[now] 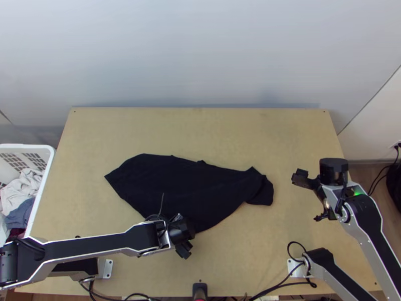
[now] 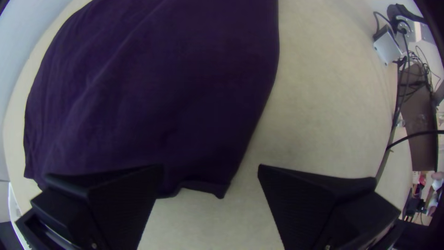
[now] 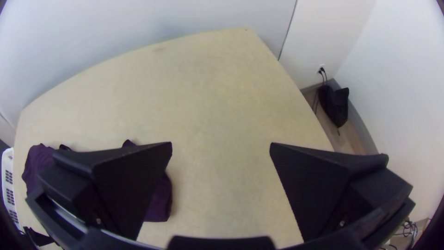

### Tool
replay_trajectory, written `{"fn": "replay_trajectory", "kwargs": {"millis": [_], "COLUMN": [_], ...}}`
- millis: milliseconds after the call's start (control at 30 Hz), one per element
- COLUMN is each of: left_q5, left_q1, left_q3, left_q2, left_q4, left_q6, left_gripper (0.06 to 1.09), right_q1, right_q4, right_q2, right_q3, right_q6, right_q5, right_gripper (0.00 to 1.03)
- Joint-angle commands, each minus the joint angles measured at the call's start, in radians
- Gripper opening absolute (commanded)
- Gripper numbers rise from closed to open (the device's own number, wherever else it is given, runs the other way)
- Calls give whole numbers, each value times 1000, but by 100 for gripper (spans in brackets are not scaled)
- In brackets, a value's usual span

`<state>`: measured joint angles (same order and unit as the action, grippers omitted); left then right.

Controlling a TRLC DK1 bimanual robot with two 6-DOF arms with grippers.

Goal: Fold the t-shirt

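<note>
The black t-shirt (image 1: 185,188) lies loosely spread in a slanted, uneven shape near the table's middle, its right end doubled over in a small flap. My left gripper (image 1: 184,242) is over the shirt's near edge. In the left wrist view my left gripper (image 2: 210,185) stands open, with a corner of the dark cloth (image 2: 162,92) between and below its fingers. My right gripper (image 1: 307,188) is to the right of the shirt, apart from it. In the right wrist view my right gripper (image 3: 221,162) is open with bare table between its fingers, the cloth (image 3: 159,199) partly behind one finger.
A white basket (image 1: 42,193) with assorted clothes stands at the table's left side. Cables (image 1: 280,285) run along the near edge of the wooden table (image 1: 200,130). A wall rises behind the far edge, and a black bag (image 3: 334,104) lies on the floor at the right.
</note>
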<state>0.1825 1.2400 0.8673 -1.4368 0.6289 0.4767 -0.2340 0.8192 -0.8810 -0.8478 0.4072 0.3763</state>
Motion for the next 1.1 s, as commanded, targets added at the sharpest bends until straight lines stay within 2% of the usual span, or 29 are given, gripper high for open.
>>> {"fn": "replay_trajectory", "kwargs": {"millis": [0, 167, 267, 333, 367, 467, 533, 567, 733, 933, 1000, 1033, 1067], "left_q5": [-23, -2, 15, 20, 23, 37, 80, 103, 126, 127, 127, 127, 127], "left_q1": [1, 1, -1, -1, -1, -4, -5, -8, -86, -264, -321, -349, -375], "left_q3": [-19, -28, -31, -37, -44, -62, -73, -73, -47, 41, 67, 78, 90], "left_q2": [-33, -60, -62, -62, -63, -59, -54, -54, 12, 108, 128, 136, 144], "left_q4": [-8, -34, -43, -44, -49, -100, -136, -140, -115, -63, -46, -40, -35], "left_q6": [19, 22, 17, 13, 11, 3, -7, -9, -52, -119, -130, -132, -139], "left_gripper": [103, 101, 82, 80, 75, 39, 16, 10, 10, 10, 10, 10, 10], "right_q1": [-13, -22, -24, -24, -24, -25, -27, -31, -100, -107, -114, -122, -131], "right_q4": [-2, -2, -2, -2, -2, 1, 8, 18, 84, 63, 69, 69, 64], "right_q2": [-18, -21, -21, -21, -21, -21, -22, -24, -27, -49, -62, -65, -70], "right_q3": [-7, -8, -10, -13, -14, -20, -25, -27, -17, 4, 12, 19, 26], "right_q6": [-7, -8, -8, -8, -8, -8, -8, -15, -18, 22, 39, 41, 42], "right_q5": [-2, -2, -2, -2, -2, -2, -7, -27, -140, -154, -165, -206, -243], "right_gripper": [98, 98, 98, 98, 98, 98, 98, 98, 98, 98, 91, 87, 87]}}
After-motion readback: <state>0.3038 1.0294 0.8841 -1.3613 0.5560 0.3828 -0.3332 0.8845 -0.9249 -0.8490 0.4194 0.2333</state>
